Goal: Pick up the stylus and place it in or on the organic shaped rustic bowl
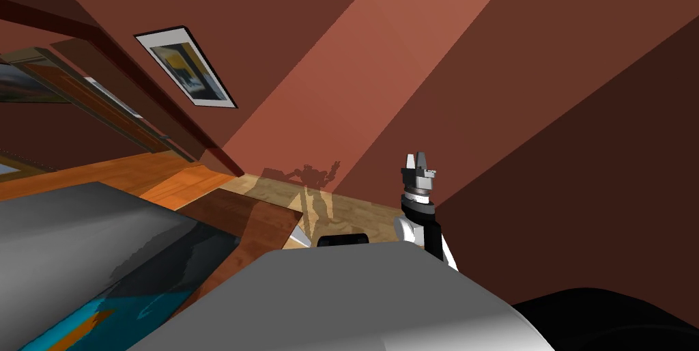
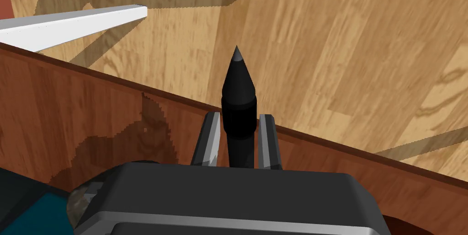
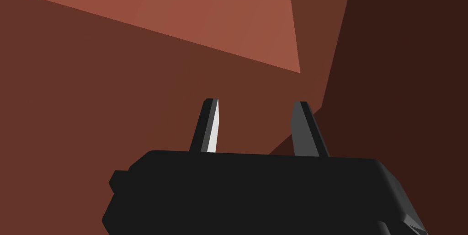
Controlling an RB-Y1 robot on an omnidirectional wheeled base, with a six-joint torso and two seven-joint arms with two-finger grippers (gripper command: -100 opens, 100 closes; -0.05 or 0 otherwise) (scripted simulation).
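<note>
The stylus point(image 2: 237, 81) is pinched in the left gripper point(image 2: 240, 116), tip projecting past the table point(image 2: 68, 109) edge, evidently secured for carriage; the right gripper point(image 3: 257, 104) is held spread, unused.

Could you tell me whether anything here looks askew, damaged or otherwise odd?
Nothing stands out. The left gripper holds the black stylus straight between its fingers, tip pointing forward past the edge of the brown tabletop. The right gripper is open and raised.

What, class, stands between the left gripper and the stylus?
Nothing visible does. The left gripper is shut on the black stylus, with its fingers pressing the stylus's sides and the pointed tip sticking out beyond them.
</note>
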